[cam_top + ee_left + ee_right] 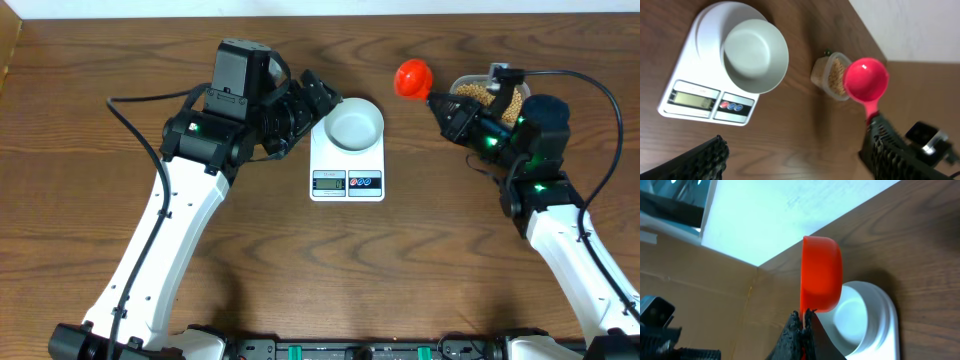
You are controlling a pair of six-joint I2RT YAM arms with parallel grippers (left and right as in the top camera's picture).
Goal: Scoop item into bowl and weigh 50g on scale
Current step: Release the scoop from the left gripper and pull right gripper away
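Observation:
The white bowl (356, 126) stands empty on the white scale (347, 184). My left gripper (316, 104) hovers open just left of the bowl; in its wrist view the bowl (755, 55), the scale (689, 99) and bare wood lie between its wide fingers (702, 161). My right gripper (446, 112) is shut on the handle of a red scoop (412, 77), held in the air between the bowl and the clear tub of tan beans (489, 94). The scoop (867, 80) looks empty. From the right wrist, the scoop (821, 273) is held level in front of the bowl (856, 316).
The tub of beans (833, 77) sits at the table's far right, near the back edge and the white wall. Cardboard stands beyond the table's left end. Black cables trail from both arms over the wood.

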